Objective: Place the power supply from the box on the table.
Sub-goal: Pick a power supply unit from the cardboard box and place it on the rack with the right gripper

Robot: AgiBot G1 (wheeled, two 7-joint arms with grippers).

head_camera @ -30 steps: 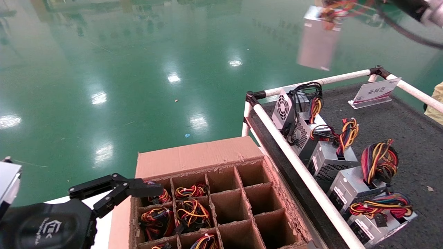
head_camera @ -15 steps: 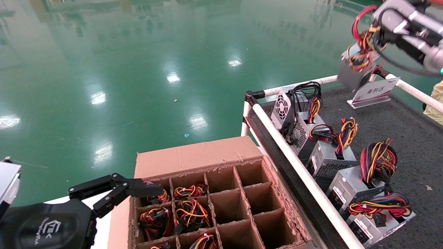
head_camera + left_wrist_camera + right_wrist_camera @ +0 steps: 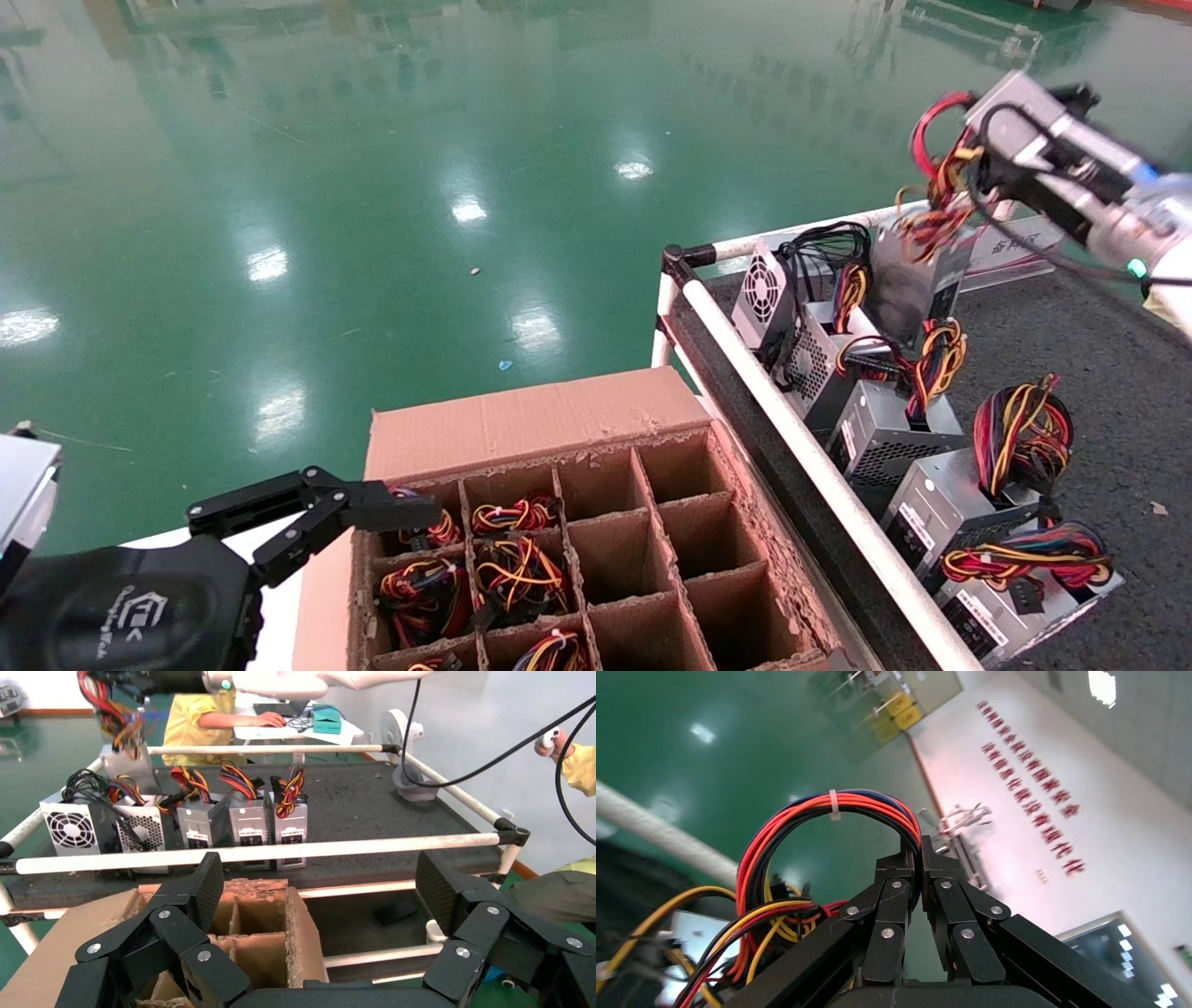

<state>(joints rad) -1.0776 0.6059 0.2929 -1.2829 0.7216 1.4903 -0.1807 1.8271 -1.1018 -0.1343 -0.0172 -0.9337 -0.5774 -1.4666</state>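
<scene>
At two o'clock above the table, right gripper clamps the power supply wires; left gripper, fingers apart, idles beside the box.

1. Head cam: high, looking down and forward over the box and bench.
2. Left wrist cam: low by the box, facing across the bench; both shared with head.
3. Right wrist cam: close-up along its jaws, wires filling the foreground.
</scene>
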